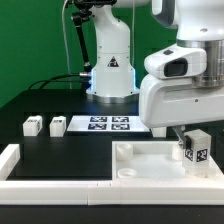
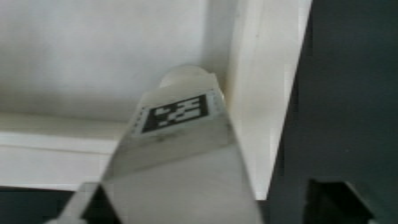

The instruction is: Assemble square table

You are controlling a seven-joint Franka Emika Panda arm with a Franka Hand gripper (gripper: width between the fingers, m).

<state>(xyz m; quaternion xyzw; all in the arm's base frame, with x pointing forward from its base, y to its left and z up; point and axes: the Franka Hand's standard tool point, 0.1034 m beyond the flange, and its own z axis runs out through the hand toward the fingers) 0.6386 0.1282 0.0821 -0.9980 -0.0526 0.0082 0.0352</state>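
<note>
Leg-fitting is the step in hand: my end effector (image 1: 190, 134) straddles 1 small white tagged plastic leg (image 1: 194, 150) over the large white square tray-like tabletop (image 1: 140, 162). It has not clamped yet. Next, I judge: firm grip, then screwing the leg into its corner hole.

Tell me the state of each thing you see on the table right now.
Tabletop: lying flat, rim up.
Tagged leg: upright between the fingers.
Three loose legs: lying free, untouched.
Marker board: lying flat.
Gripper: fingers straddling the tagged leg, not yet clamped.
</note>
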